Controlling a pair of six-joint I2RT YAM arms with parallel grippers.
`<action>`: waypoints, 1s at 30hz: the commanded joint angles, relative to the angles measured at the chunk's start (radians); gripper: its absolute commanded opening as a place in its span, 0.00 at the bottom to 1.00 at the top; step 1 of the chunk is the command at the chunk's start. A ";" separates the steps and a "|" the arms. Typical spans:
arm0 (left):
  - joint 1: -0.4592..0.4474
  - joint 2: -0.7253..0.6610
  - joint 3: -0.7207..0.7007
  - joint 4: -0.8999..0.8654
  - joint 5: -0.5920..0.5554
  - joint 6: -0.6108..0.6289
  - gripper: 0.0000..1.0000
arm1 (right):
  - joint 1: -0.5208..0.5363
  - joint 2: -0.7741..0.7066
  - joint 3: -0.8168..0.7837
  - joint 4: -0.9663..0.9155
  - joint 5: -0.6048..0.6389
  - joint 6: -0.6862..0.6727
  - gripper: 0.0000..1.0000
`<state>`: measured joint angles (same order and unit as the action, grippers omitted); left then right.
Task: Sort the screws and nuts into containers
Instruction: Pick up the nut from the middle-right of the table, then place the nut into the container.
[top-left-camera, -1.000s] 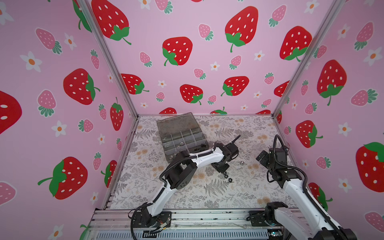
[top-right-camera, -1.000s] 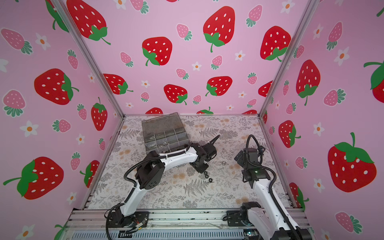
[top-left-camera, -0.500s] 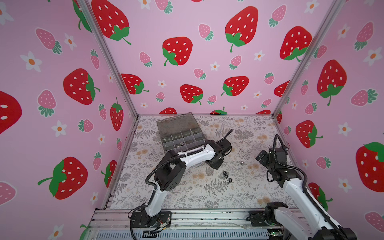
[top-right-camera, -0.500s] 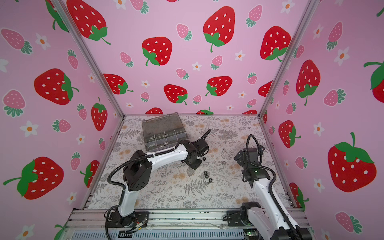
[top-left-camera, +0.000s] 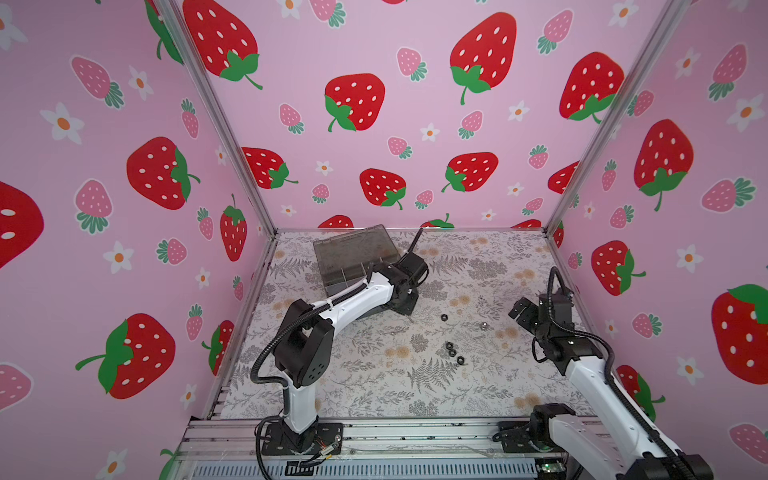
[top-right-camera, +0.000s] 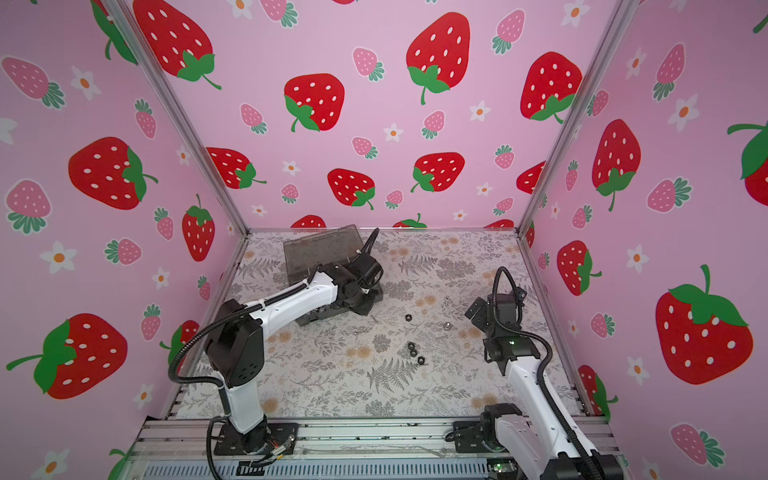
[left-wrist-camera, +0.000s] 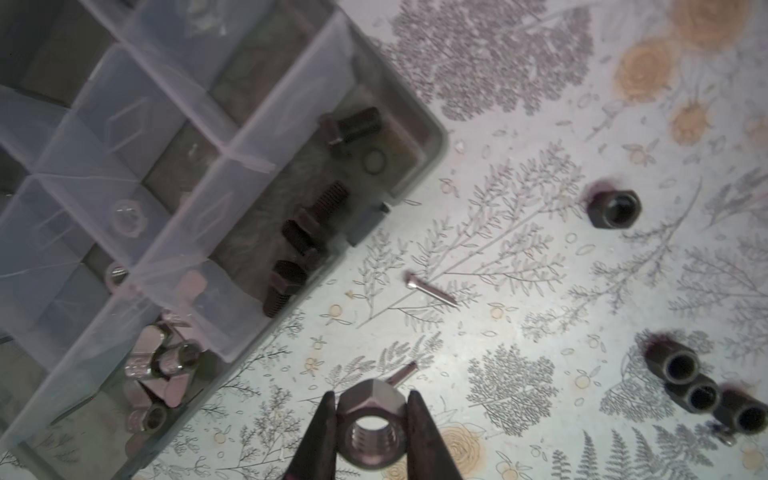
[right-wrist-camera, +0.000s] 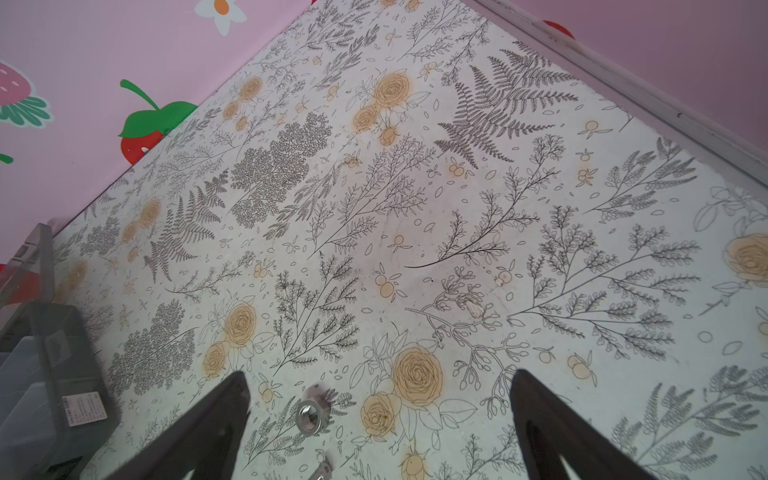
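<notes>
Between the narrowly parted jaws of my left gripper (left-wrist-camera: 371, 395) I am pinching a hex nut (left-wrist-camera: 372, 432) by its flats. Ahead of the tips and off to one side, the organiser box (left-wrist-camera: 430, 141) is lying with black bolts (left-wrist-camera: 309, 232) in its nearest corner compartment. A thin silver screw (left-wrist-camera: 430, 289) is lying just ahead, with loose black nuts (left-wrist-camera: 615, 208) farther off. My right gripper (right-wrist-camera: 379, 374) is hanging wide open and empty, and a silver nut (right-wrist-camera: 311, 415) is lying on the table (right-wrist-camera: 457, 208) beneath the gap.

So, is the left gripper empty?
No, the left gripper is shut on a hex nut, plain in the left wrist view.
</notes>
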<state>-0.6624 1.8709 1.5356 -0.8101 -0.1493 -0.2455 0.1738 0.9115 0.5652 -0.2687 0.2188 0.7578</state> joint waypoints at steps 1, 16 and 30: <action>0.068 -0.039 -0.017 0.026 -0.020 -0.034 0.00 | 0.003 0.031 -0.002 0.025 -0.022 -0.012 1.00; 0.342 0.081 0.081 0.046 -0.019 -0.020 0.00 | 0.033 0.070 0.009 0.034 -0.007 0.000 1.00; 0.393 0.191 0.160 0.027 -0.024 0.010 0.13 | 0.052 0.105 0.020 0.031 0.019 0.016 1.00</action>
<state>-0.2691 2.0563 1.6604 -0.7601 -0.1501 -0.2489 0.2199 1.0115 0.5652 -0.2325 0.2100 0.7593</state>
